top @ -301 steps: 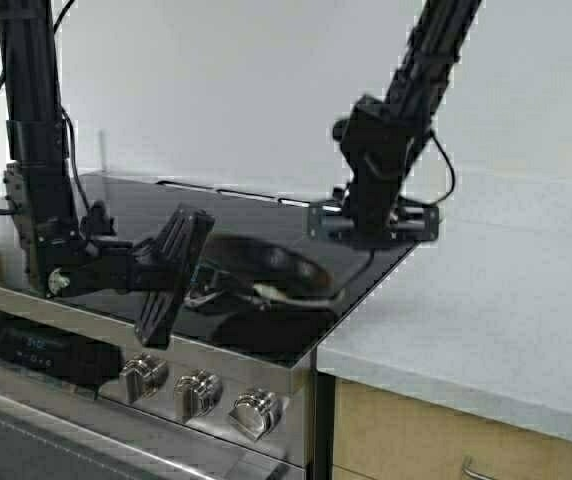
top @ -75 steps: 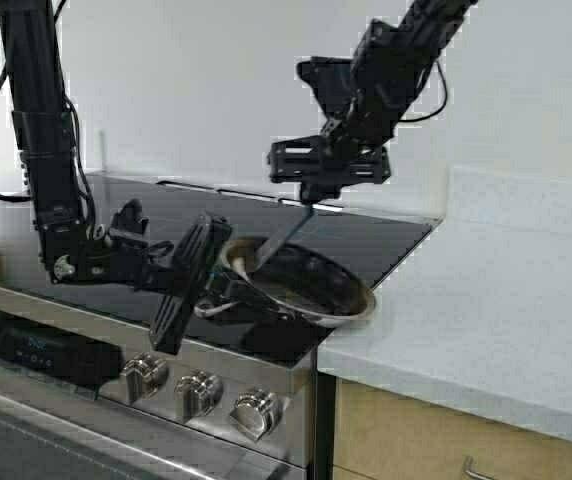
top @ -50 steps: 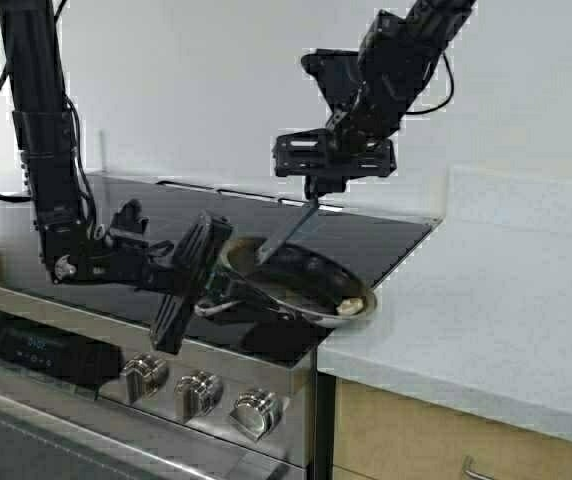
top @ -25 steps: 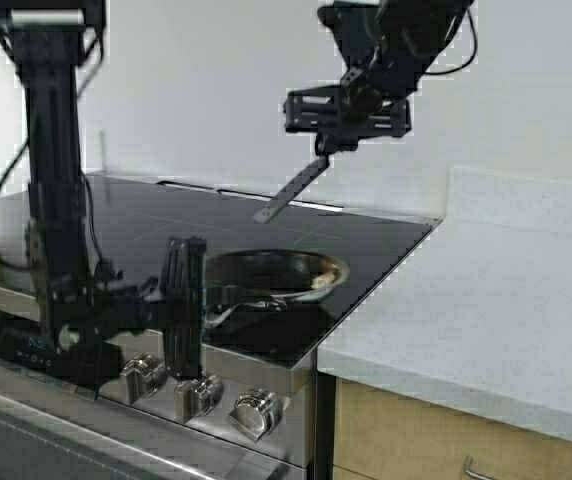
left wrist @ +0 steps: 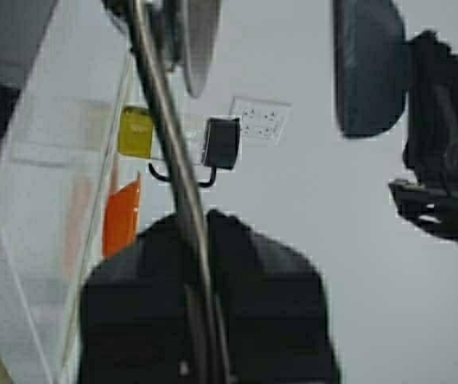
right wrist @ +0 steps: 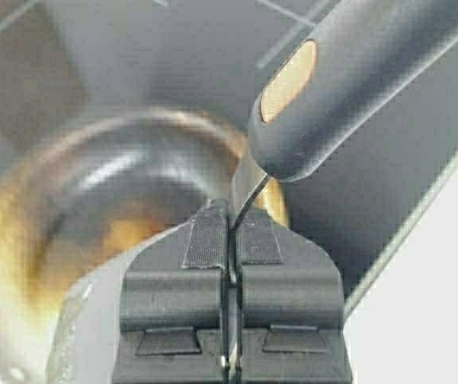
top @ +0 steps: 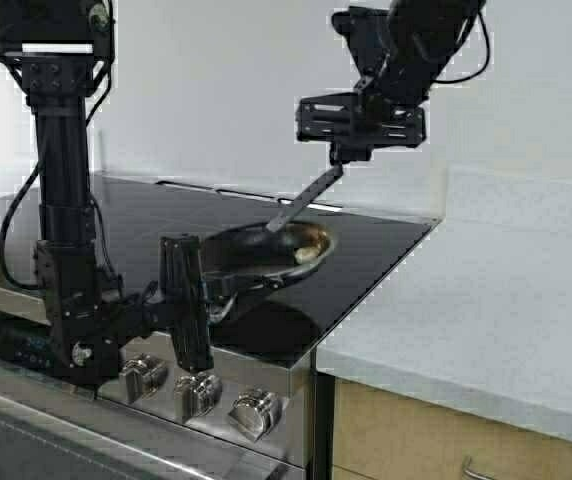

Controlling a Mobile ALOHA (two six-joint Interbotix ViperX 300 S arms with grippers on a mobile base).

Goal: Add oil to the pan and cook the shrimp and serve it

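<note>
- My left claw (top: 204,300) sits low at the front of the stove (top: 366,250), clamped on the steel handle (left wrist: 169,160) of the pan (top: 256,250); the left wrist view shows the thin handle running straight between the closed pads.
- The pan is held above the black glass cooktop, tilted, its far rim higher than the handle side. I cannot tell whether any part of it touches the glass.
- The shrimp (top: 307,254) lies inside the pan against the rim on the right side, a single pale curled piece.
- My right claw (top: 351,152) is up high over the back of the stove, closed on the metal end of a spatula (top: 301,203). The right wrist view shows the thin shaft pinched between the two pads.
- The spatula hangs down and to the left from that claw, its lower end just above the pan's far rim. Contact with the pan: cannot tell.
- In the right wrist view the pan interior looks dark with a golden sheen near the rim.
- Pale worktop (top: 486,300) to the right of the stove; four knobs (top: 198,392) along the stove front.
- The oil cruet is not seen in any view.
</note>
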